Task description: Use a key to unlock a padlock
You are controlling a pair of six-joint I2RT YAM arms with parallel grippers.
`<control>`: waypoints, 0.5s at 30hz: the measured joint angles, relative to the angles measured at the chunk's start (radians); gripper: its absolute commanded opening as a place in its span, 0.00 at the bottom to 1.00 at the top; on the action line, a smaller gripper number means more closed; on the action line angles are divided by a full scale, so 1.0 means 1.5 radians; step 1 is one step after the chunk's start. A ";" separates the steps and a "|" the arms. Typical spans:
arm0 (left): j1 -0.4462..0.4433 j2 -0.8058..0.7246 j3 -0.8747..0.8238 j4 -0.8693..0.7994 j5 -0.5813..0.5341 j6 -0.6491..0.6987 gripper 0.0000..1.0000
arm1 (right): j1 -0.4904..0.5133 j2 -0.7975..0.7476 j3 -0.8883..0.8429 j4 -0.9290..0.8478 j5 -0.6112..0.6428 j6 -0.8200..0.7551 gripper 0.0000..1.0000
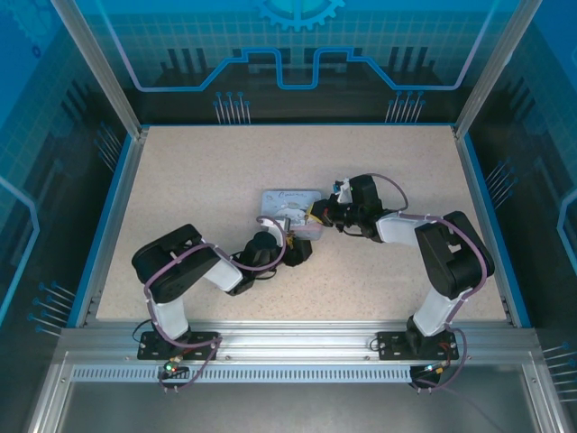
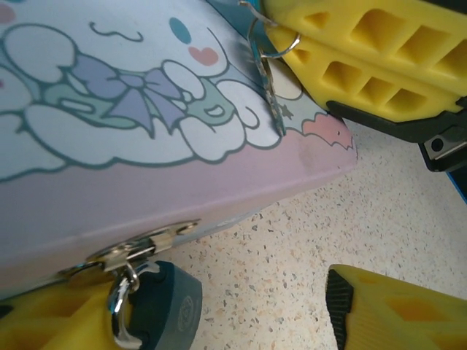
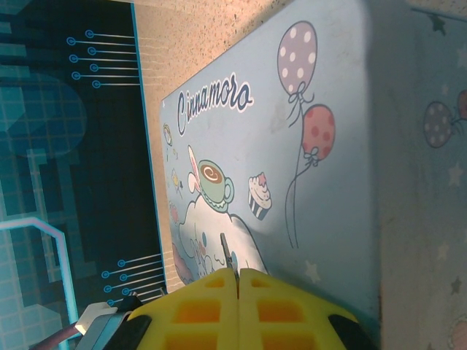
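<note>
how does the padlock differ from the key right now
Shape: the padlock is a chunky dark grey body with a shiny shackle, while the key is a thin flat sliver.
Place: the padlock hangs from the hasp on the side of the tin, while the key is pinched in the shut right gripper over the lid.
Shared: both are metal and tiny beside the tin.

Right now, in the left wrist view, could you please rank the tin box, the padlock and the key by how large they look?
1. tin box
2. padlock, though it sits close to the camera and is cropped by the frame
3. key, a thin sliver
</note>
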 measured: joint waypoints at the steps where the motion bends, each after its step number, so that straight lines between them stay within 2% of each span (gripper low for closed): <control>1: 0.000 0.003 0.000 0.003 -0.001 -0.004 0.59 | 0.000 0.000 0.000 0.000 0.000 0.000 0.00; 12: 0.000 0.041 -0.018 0.076 -0.024 -0.030 0.47 | 0.000 0.000 0.000 0.000 0.000 0.000 0.00; 15: 0.000 0.042 -0.021 0.081 -0.029 -0.038 0.39 | 0.000 0.000 0.000 0.000 0.000 0.000 0.00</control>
